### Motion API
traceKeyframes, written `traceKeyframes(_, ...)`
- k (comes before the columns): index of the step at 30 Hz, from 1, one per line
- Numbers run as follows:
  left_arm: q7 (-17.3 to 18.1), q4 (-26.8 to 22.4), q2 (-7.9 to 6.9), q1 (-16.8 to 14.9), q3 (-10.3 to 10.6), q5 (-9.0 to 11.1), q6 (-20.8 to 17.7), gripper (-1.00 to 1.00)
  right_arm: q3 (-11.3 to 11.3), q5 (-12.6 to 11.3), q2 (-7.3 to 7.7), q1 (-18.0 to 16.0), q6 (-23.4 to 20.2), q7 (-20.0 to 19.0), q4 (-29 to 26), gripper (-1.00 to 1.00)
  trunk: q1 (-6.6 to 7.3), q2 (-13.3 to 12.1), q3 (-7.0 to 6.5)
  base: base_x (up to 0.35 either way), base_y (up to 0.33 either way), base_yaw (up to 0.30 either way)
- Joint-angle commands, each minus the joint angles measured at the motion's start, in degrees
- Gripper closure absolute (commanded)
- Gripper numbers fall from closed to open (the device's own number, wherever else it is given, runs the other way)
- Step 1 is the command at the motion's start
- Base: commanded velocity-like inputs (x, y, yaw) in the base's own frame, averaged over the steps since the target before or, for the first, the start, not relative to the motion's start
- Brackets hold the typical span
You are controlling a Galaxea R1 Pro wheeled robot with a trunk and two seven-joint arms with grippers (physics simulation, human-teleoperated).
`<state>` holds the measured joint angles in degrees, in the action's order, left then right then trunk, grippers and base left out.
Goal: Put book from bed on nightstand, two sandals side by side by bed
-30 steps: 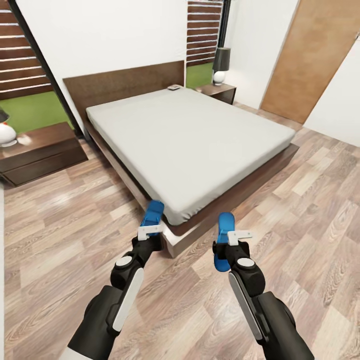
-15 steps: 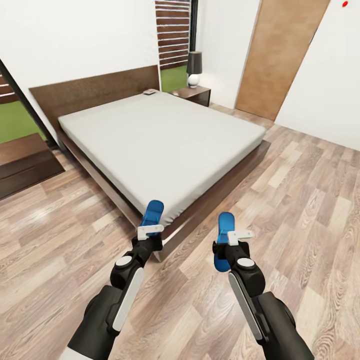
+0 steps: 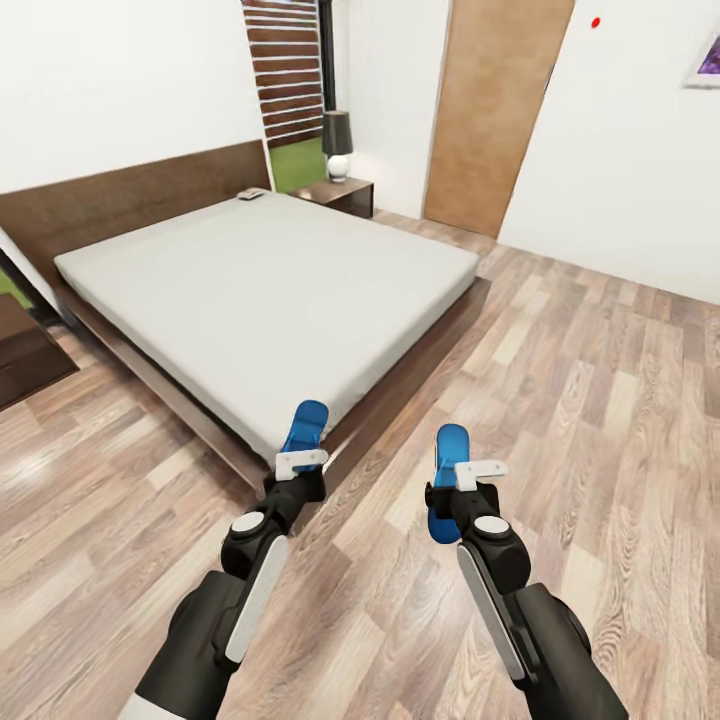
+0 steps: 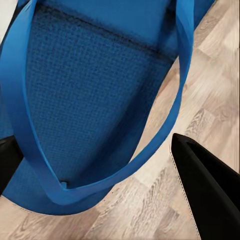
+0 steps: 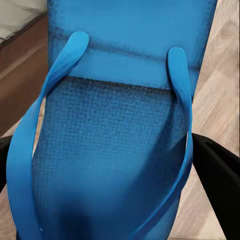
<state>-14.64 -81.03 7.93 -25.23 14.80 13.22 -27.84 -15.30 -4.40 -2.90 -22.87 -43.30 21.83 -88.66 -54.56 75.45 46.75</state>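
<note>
While both arms are reaching forward over the wood-plank floor [image 3: 560, 400], each gripper is clamping one bright blue sandal. The left gripper [image 3: 300, 462] is holding the left sandal [image 3: 304, 428] with its heel end lifted over the near corner of the bed [image 3: 270, 290]; in the left wrist view, the sandal's strap [image 4: 100, 175] is looping beside a black finger [image 4: 207, 195]. The right gripper [image 3: 470, 472] is gripping the right sandal [image 3: 447, 480] above the floor, just right of that corner. Farther off, the book [image 3: 252, 194] is lying at the mattress's far edge by the headboard [image 3: 130, 200]. Beyond it, a nightstand [image 3: 338, 193] is carrying a lamp [image 3: 338, 145], near a brown door [image 3: 495, 110].
</note>
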Motion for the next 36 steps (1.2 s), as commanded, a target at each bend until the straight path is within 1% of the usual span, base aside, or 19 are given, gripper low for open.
traceKeyframes(1, -0.6, -0.1, -0.02, 0.0, 0.1, 0.6, -0.2, 1.00, -0.1, -0.4, 0.00, -0.1, -0.2, 0.5, 0.0, 1.00, 0.23, -0.4, -0.15, 0.000, 0.000, -0.283)
traceKeyframes(5, -0.6, -0.1, -0.03, -0.1, 1.3, 0.6, -0.6, 1.00, -0.1, -0.8, -0.02, -0.1, -0.6, 0.3, 0.5, 1.00, 1.11, -2.0, -0.90, 0.000, 0.000, -0.283)
traceKeyframes(8, -0.5, -1.1, -0.05, -0.1, 1.6, 0.6, -1.2, 1.00, -0.2, -0.8, 0.05, 0.0, -0.8, 0.2, 0.2, 1.00, 1.76, -3.2, -1.51, 0.000, 0.000, -0.284)
traceKeyframes(10, -0.5, -3.7, -0.03, -0.1, 2.9, 0.6, -5.9, 1.00, -0.9, -0.7, 0.05, 0.0, -1.1, 0.3, 0.1, 1.00, 2.20, -4.0, -1.94, 0.000, 0.000, -0.284)
traceKeyframes(12, -0.7, -4.8, -0.03, -0.1, 4.3, 0.5, -10.3, 1.00, -1.5, -0.6, 0.00, 0.0, -1.2, 0.4, 0.2, 1.00, 2.64, -4.8, -2.38, 0.000, 0.000, -0.283)
traceKeyframes(14, -0.7, -5.1, -0.02, -0.1, 4.7, 0.4, -11.9, 1.00, -1.7, -0.6, -0.04, 0.0, -1.3, 0.4, 0.1, 1.00, 3.08, -5.6, -2.82, 0.000, 0.000, -0.281)
traceKeyframes(17, -0.7, -5.3, -0.02, -0.1, 4.6, 0.3, -13.5, 1.00, -1.8, -0.6, -0.12, 0.0, -1.3, 0.4, 0.2, 1.00, 3.74, -6.8, -3.51, 0.000, 0.000, -0.276)
traceKeyframes(26, -0.6, -5.2, -0.13, -0.1, 4.4, 0.5, -14.9, 1.00, -1.7, -0.9, 0.02, 0.0, -1.3, 0.3, 0.0, 1.00, 5.72, -10.4, -5.61, 0.000, 0.000, -0.270)
traceKeyframes(29, -0.6, -5.2, -0.65, -0.1, 2.8, 0.5, -15.1, 1.00, -1.7, -0.6, 0.01, 0.0, -1.4, 0.5, 0.0, 1.00, 6.38, -11.6, -6.33, 0.000, 0.000, -0.257)
traceKeyframes(36, -0.6, -5.2, -0.81, -0.1, 2.0, 0.3, -16.7, 1.00, -1.5, -0.6, 0.02, 0.0, -1.5, 0.5, 0.0, 1.00, 7.91, -14.4, -8.04, 0.000, 0.000, -0.246)
